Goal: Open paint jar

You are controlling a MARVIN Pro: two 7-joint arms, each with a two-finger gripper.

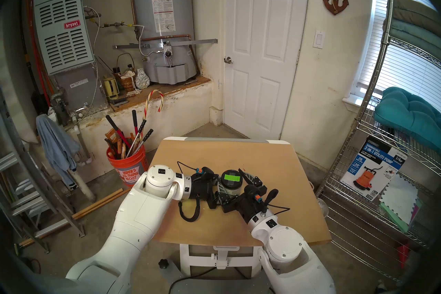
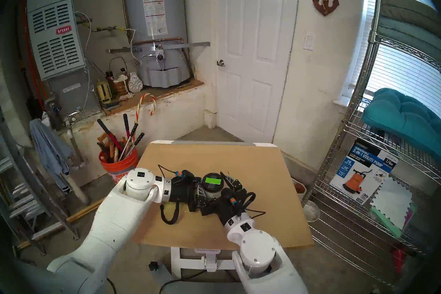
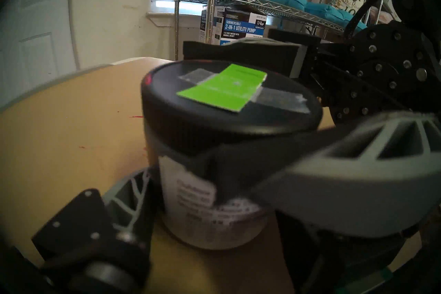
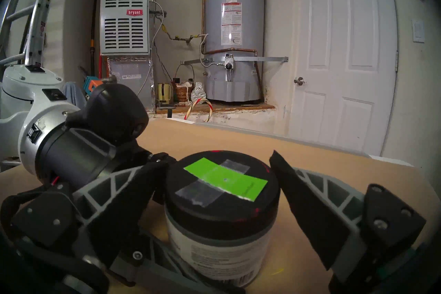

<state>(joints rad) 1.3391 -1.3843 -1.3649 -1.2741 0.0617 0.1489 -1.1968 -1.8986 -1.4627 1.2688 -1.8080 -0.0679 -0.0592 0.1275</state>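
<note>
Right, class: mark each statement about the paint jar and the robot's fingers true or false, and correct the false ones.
1. The black lid sits on the paint jar. True.
2. The left fingers are closed on the jar's body, below the lid. True.
3. The right fingers are clamped shut on the lid. False: they stand open, one on each side of the lid.
4. The jar lies on its side. False: it stands upright on the table.
5. The lid bears a red rectangle. False: the rectangle is green.
</note>
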